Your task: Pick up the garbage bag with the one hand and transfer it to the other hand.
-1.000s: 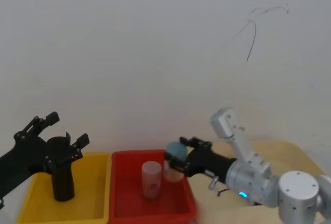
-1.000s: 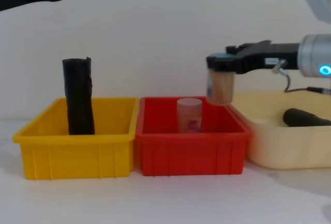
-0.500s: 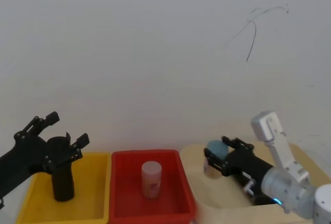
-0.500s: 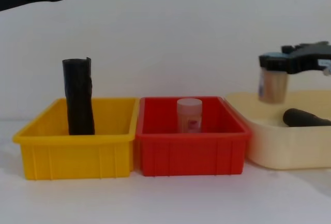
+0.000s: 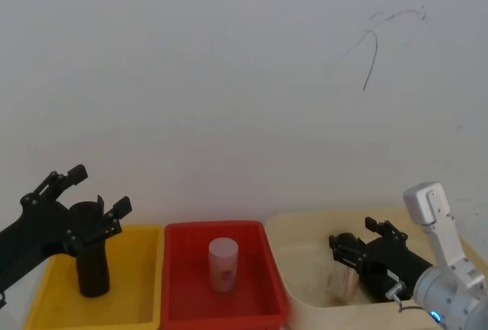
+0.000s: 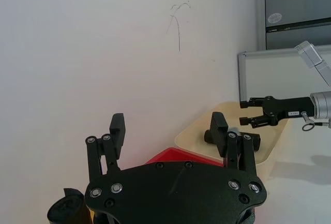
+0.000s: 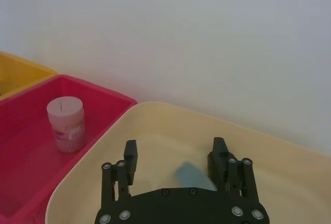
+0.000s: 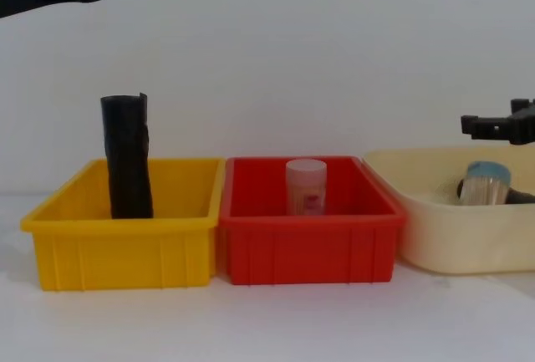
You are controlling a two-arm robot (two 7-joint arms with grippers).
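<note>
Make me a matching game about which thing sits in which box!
Things:
1. standing black roll
2. white-capped jar
3. blue-lidded jar

Places:
A. cream tub
B. yellow bin
C. red bin

Pairs: 1-B, 2-C, 3-A

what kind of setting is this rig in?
Probably a lab or test bench rather than a home: a bare white wall, a white tabletop, and a tidy row of plastic sorting bins, yellow bin, red bin, cream tub.
</note>
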